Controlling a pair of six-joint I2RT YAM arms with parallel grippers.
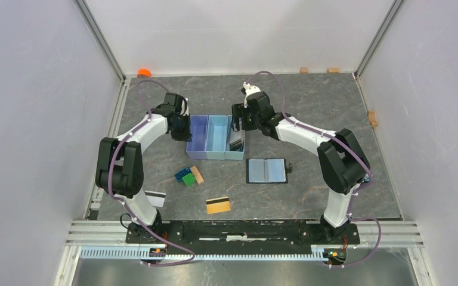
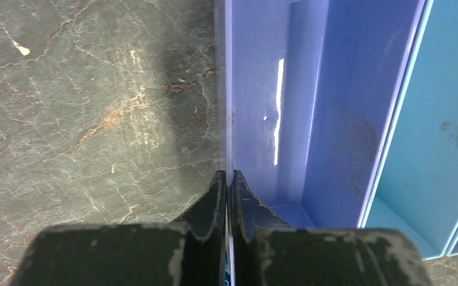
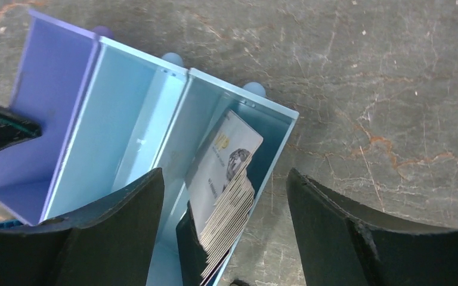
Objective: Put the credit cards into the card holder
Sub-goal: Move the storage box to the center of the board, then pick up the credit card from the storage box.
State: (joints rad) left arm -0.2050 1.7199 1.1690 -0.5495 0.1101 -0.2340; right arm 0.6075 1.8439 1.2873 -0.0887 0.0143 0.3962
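The card holder (image 1: 266, 170) lies open on the table, black with a light blue lining. A gold card (image 1: 218, 205) and a white card with a dark stripe (image 1: 155, 198) lie flat near the front. A stack of several cards (image 3: 226, 179) stands on edge in the right compartment of the light blue tray (image 1: 217, 134). My right gripper (image 3: 225, 174) is open above that stack, both fingers still higher than the tray. My left gripper (image 2: 227, 179) is shut on the tray's left wall (image 2: 229, 107).
Green and blue toy bricks (image 1: 185, 177) and a tan wooden block (image 1: 197, 174) lie in front of the tray. An orange object (image 1: 144, 72) sits at the far left corner. Small wooden blocks (image 1: 372, 117) line the right and back edges. White walls enclose the table.
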